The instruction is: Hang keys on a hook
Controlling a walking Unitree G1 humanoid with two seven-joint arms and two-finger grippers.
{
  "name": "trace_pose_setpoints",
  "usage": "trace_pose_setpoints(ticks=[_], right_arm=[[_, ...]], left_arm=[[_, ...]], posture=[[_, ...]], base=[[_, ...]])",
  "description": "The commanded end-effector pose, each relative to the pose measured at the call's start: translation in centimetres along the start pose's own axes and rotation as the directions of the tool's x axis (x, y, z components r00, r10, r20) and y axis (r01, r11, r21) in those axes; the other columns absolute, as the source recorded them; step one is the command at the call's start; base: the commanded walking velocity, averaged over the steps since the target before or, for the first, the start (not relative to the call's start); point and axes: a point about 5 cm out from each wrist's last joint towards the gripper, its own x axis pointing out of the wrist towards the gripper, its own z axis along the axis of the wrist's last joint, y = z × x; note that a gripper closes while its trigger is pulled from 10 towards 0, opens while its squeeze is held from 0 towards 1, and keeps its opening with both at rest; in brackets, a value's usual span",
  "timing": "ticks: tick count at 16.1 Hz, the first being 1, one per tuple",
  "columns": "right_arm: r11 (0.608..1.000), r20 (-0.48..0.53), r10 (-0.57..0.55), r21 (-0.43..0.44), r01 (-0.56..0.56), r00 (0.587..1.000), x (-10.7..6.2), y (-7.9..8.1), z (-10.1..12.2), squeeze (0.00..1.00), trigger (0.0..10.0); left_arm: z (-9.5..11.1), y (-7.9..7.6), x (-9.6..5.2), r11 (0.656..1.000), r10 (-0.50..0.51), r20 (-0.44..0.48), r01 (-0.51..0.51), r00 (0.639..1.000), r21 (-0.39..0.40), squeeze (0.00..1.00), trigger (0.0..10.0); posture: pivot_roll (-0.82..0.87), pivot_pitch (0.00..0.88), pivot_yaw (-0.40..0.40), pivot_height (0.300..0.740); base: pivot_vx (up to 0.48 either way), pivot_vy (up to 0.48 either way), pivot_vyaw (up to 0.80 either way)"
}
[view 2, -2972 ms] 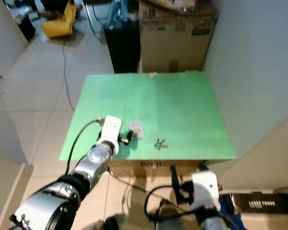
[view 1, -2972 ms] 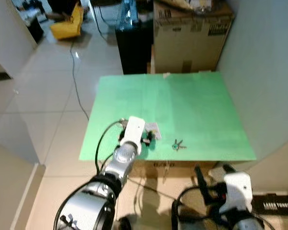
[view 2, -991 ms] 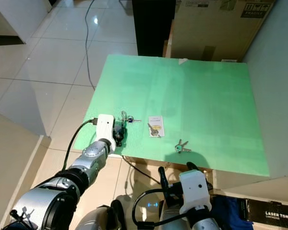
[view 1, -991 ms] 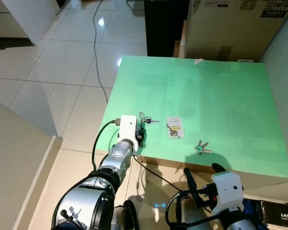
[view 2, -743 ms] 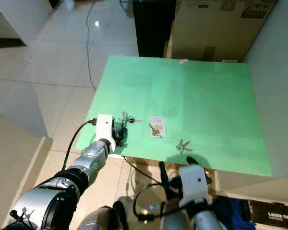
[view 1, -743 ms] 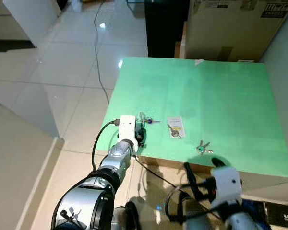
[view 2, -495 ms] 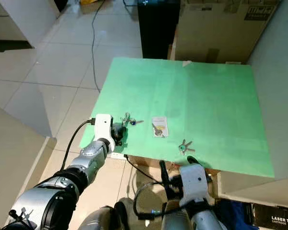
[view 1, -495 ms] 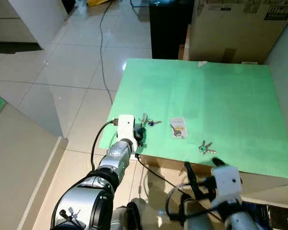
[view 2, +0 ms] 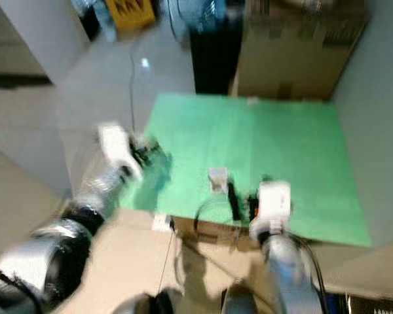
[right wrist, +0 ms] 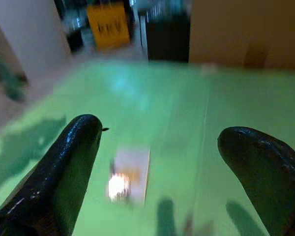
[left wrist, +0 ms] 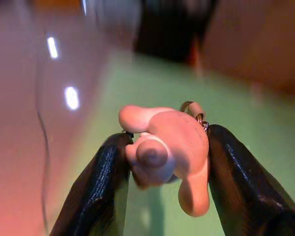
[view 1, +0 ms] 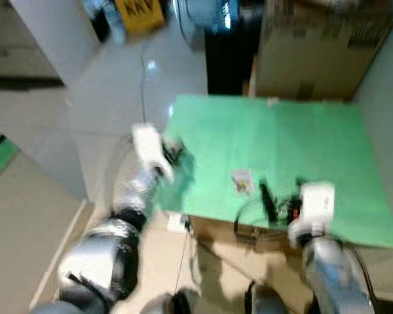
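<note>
Now the left pincer [left wrist: 162, 162] is clamped on a pink keychain figure [left wrist: 164, 147] with a metal ring, above the green bench [view 1: 301, 140]. Meanwhile the right pincer [right wrist: 172, 162] stands wide apart, holding nothing, over a small card [right wrist: 130, 174] on the bench.

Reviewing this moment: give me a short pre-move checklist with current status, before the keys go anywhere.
1. Left hand shut on the pink keychain charm: ok.
2. Keys themselves hanging from the charm: cannot tell, a metal ring peeks out behind it.
3. Right hand open and carrying nothing: ok.
4. Small card lying on the green table under the right hand: ok.
5. Head views sharp enough to aim: not ok, blurred.
6. Hook location: cannot tell.
</note>
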Motion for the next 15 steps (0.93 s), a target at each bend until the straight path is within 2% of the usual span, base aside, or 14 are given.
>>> trace_pose_setpoints(ticks=[1, 2, 4, 5, 6, 7, 8, 11, 12, 15], right_arm=[[0.999, -0.021, -0.004, 0.038, 0.005, 1.000, 0.3, -0.3, -0.7, 0.00, 10.0], [0.998, -0.001, -0.019, 0.064, 0.019, 1.000, 1.2, -0.7, -0.2, 0.00, 10.0], [0.997, 0.008, -0.031, 0.064, 0.030, 0.999, 1.9, -1.2, 0.3, 0.00, 10.0], [0.998, 0.033, -0.018, 0.055, 0.016, 0.999, 2.1, -1.4, 1.0, 0.00, 10.0], [0.999, 0.051, -0.009, 0.047, 0.007, 0.999, 2.2, -1.3, 1.5, 0.00, 10.0], [0.998, 0.055, -0.020, 0.059, 0.016, 0.998, 2.5, -1.5, 1.4, 0.00, 10.0], [0.997, 0.044, -0.032, 0.067, 0.029, 0.999, 2.8, -1.5, 1.0, 0.00, 10.0], [0.996, 0.036, 0.000, 0.092, -0.004, 0.999, 3.6, -0.5, 0.6, 0.00, 10.0], [0.994, 0.030, 0.005, 0.109, -0.008, 1.000, 3.6, -0.4, 0.3, 0.00, 10.0], [0.981, -0.015, -0.032, 0.190, 0.034, 0.999, 3.2, -1.3, -1.2, 0.00, 10.0]], left_arm=[[1.5, 1.0, -0.1, 1.000, 0.003, 0.071, -0.004, 0.997, 0.015, 0.00, 0.0], [3.3, 2.7, -1.0, 0.995, -0.020, 0.162, 0.003, 0.987, 0.103, 0.00, 0.0], [4.4, 4.2, -2.6, 0.979, -0.045, 0.224, -0.002, 0.974, 0.205, 0.00, 0.0], [4.3, 4.5, -3.7, 0.977, -0.043, 0.228, -0.006, 0.973, 0.214, 0.00, 0.0], [3.8, 4.3, -5.2, 0.966, -0.047, 0.229, -0.015, 0.972, 0.259, 0.00, 0.0], [3.1, 3.9, -6.0, 0.962, -0.031, 0.235, -0.035, 0.971, 0.271, 0.00, 10.0], [2.0, 3.6, -6.2, 0.952, -0.008, 0.226, -0.061, 0.974, 0.298, 0.00, 10.0], [0.1, 2.3, -6.3, 0.972, 0.019, 0.175, -0.060, 0.984, 0.228, 0.00, 10.0], [-0.6, 2.4, -6.6, 0.970, 0.032, 0.144, -0.065, 0.989, 0.233, 0.00, 10.0], [-2.6, 4.2, -8.0, 0.956, 0.142, 0.048, -0.149, 0.989, 0.254, 0.00, 10.0]], posture=[[-0.16, 0.000, 0.114, 0.736], [-0.13, 0.000, 0.098, 0.736], [-0.11, 0.000, 0.078, 0.736], [-0.08, 0.000, 0.059, 0.736], [-0.06, 0.000, 0.051, 0.736], [-0.06, 0.000, 0.047, 0.736], [-0.05, 0.000, 0.040, 0.736], [-0.06, 0.000, 0.041, 0.736], [-0.06, 0.000, 0.042, 0.736], [-0.06, 0.000, 0.043, 0.736]], base=[[0.000, 0.000, 0.00], [0.000, 0.000, 0.00], [0.000, 0.000, 0.00], [0.000, 0.000, 0.00], [0.000, 0.000, 0.00], [0.000, 0.000, 0.00], [0.000, 0.000, 0.00], [0.000, 0.000, 0.71], [0.000, 0.382, 0.62], [0.000, 0.423, 0.56]])
